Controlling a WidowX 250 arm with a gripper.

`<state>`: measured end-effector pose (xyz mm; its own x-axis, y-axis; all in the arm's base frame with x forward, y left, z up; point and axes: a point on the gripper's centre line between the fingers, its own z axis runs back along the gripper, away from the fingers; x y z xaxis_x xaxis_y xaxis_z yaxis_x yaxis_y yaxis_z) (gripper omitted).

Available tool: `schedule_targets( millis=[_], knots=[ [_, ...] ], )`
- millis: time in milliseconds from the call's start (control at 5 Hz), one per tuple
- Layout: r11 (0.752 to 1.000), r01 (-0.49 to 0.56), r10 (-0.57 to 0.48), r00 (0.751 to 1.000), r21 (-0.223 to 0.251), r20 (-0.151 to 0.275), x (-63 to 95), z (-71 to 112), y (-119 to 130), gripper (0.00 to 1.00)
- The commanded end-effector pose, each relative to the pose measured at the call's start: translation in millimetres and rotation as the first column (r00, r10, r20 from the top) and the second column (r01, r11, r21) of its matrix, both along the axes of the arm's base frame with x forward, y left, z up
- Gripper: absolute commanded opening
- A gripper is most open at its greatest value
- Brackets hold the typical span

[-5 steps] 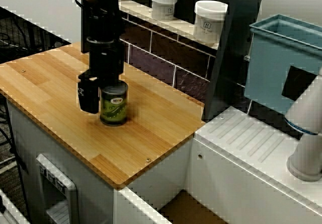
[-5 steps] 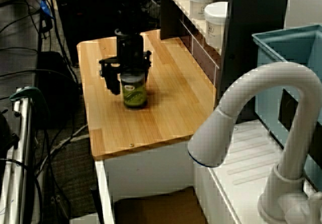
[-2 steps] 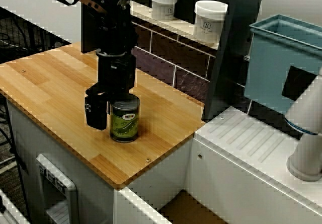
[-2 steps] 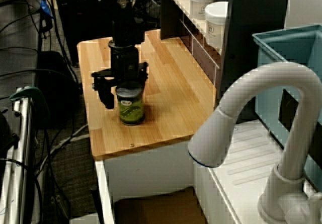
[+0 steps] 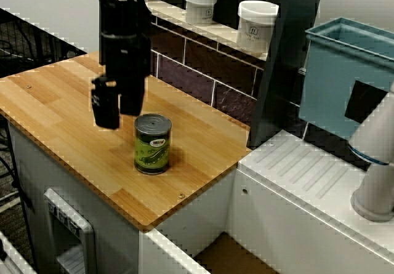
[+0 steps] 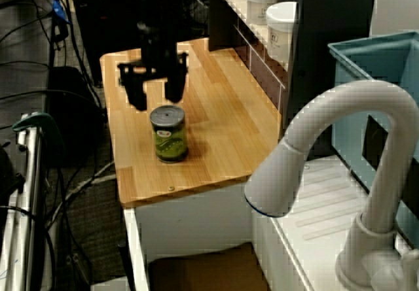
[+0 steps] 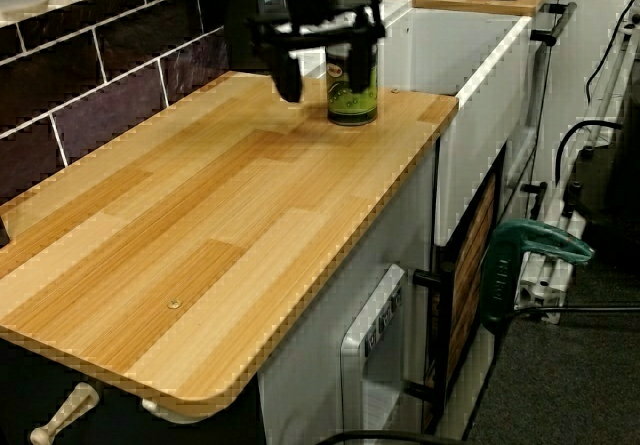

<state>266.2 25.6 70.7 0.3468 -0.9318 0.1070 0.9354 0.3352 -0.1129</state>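
A green-labelled tin can (image 5: 152, 143) stands upright on the wooden counter (image 5: 55, 101), close to its front right corner. My black gripper (image 5: 118, 109) hangs open just above and to the left of the can, touching nothing. In the view past the faucet the gripper (image 6: 154, 93) sits above and behind the can (image 6: 169, 134), its two fingers spread apart. The view along the counter shows the can (image 7: 352, 87) at the far end, partly behind the raised gripper (image 7: 325, 57).
Two white jars (image 5: 201, 5) (image 5: 257, 24) stand on a ledge above the dark tiled back wall. A teal bin (image 5: 351, 77), a white faucet (image 6: 327, 147) and a ribbed white drainboard (image 5: 308, 169) lie to the right. The counter's front edge drops off near the can.
The gripper slid the can toward the front right corner, then let go of it. It has since risen and pulled back to the left; the can stays put.
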Motion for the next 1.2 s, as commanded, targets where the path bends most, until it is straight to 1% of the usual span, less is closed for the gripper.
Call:
schedule_targets(
  millis=[0,200,400,600,800,1000],
  knots=[
    [0.964,-0.218,0.209,0.975,0.155,0.068,-0.4,29.5,45,1.0],
    [0.904,-0.401,0.392,0.916,0.152,0.081,-6.0,34.2,53,1.0],
    [0.879,-0.452,0.44,0.892,0.155,0.102,-10.9,44.3,45,1.0],
    [0.88,-0.449,0.432,0.893,0.155,0.129,-18.0,49.4,26,1.0],
    [0.87,-0.469,0.454,0.882,0.148,0.128,-21.5,53.5,6,1.0],
    [0.876,-0.461,0.448,0.886,0.141,0.117,-22.3,56.1,-13,1.0]
  ],
)
